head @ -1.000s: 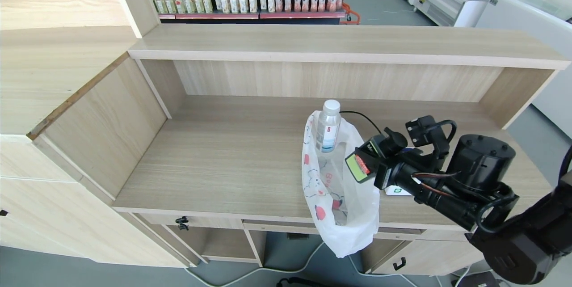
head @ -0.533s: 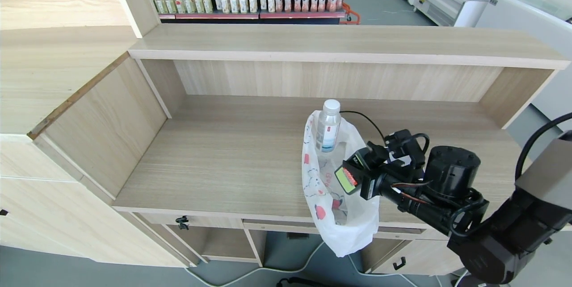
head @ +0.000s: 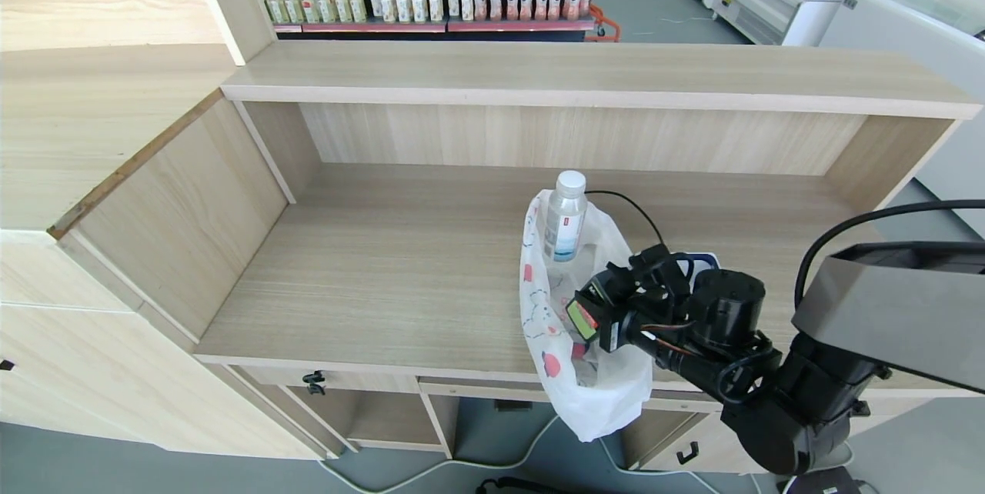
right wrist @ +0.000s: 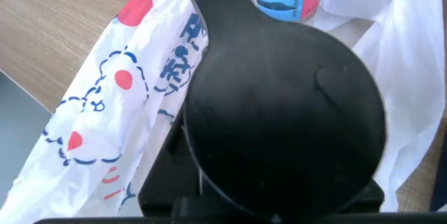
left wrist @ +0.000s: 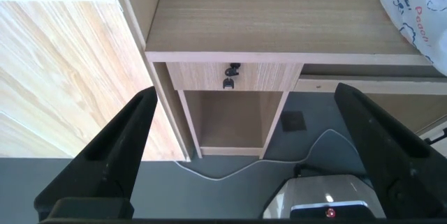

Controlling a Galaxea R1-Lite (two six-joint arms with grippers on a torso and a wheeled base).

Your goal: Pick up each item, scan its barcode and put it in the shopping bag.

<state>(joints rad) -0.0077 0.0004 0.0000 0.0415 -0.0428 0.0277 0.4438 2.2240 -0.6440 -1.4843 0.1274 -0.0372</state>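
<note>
The right gripper (head: 597, 311) pinches a green-and-red item (head: 581, 320) over the shopping bag (head: 539, 308), seemingly for release into its open mouth. A water bottle (head: 565, 225) stands inside.

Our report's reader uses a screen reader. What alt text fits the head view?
The right end effector holds a small green-and-red item at the mouth of the open shopping bag, which drapes over the edge of a wooden counter; a water bottle stands upright inside it.

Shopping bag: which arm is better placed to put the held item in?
Right. The right pincer holds the green-and-red item over the shopping bag, at its open mouth. The left pincer hangs open, high before the counter's front edge, away from the bag.
</note>
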